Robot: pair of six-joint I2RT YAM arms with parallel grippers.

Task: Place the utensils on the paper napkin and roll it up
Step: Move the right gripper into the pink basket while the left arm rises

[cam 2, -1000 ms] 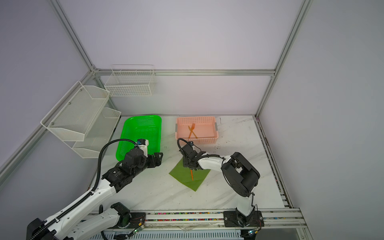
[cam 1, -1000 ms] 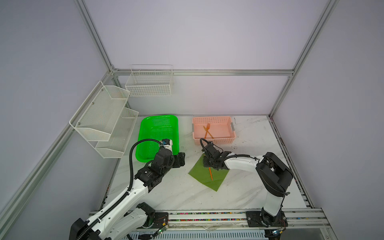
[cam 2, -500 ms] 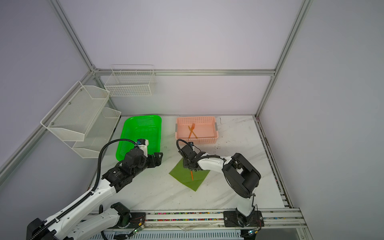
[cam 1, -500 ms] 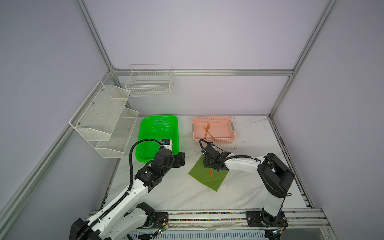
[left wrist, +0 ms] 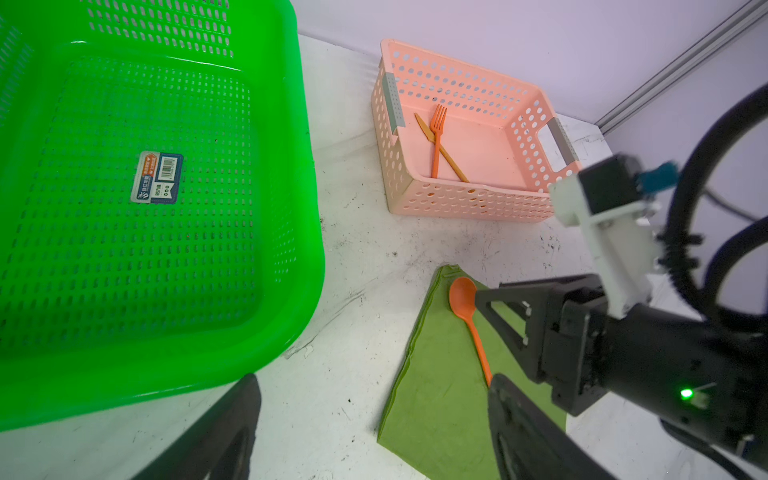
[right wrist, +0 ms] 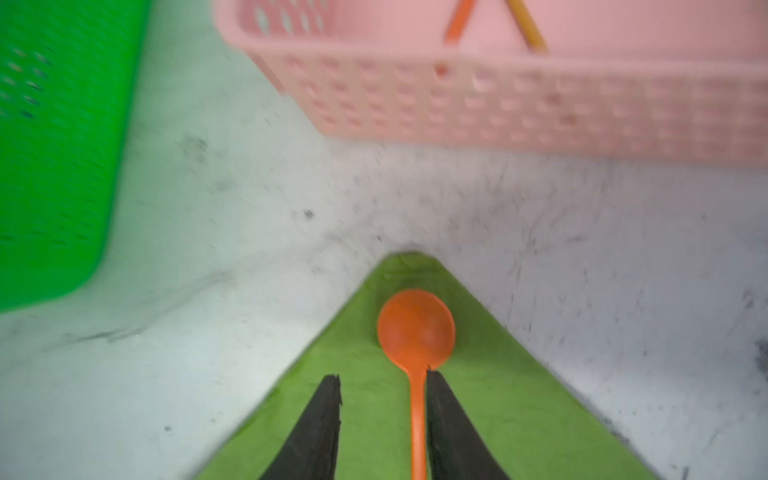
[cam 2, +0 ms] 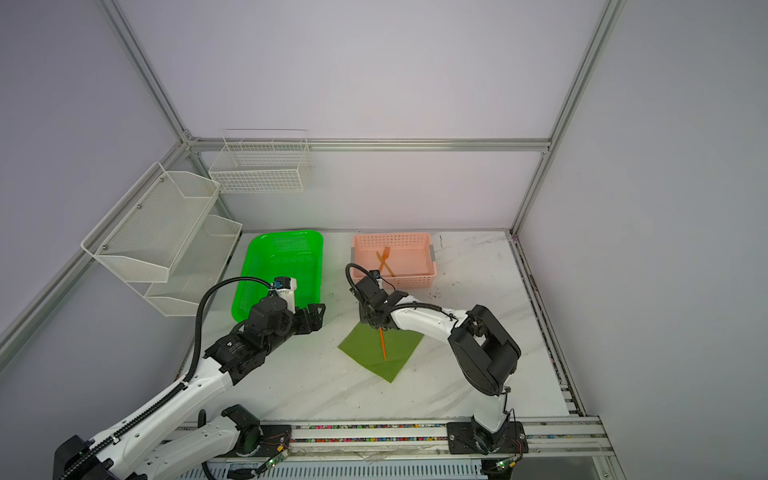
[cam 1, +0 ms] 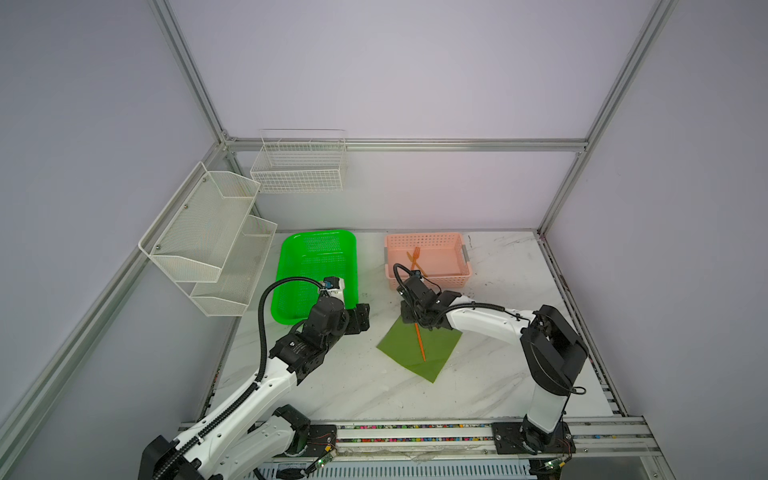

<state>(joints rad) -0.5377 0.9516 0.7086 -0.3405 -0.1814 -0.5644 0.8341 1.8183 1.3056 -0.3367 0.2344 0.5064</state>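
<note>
Barcode sticker (left wrist: 157, 178) in green tray (left wrist: 307, 208), print unreadable. Spoon (right wrist: 415, 328) on paper napkin (right wrist: 519, 415) near its corner, handle below parted jaws of raised right gripper (right wrist: 382, 386). Left gripper (left wrist: 372, 380) jaws apart, empty. Fork (left wrist: 437, 141), knife (left wrist: 453, 166) in pink basket (left wrist: 478, 203).

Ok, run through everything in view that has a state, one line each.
spoon, lying flat on the napkin, not gripped
paper napkin, spread flat, unrolled
fork, in the pink basket, crossing the knife
knife, in the pink basket
green tray, empty apart from a label
right gripper, open, raised above the spoon
left gripper, open, empty
</note>
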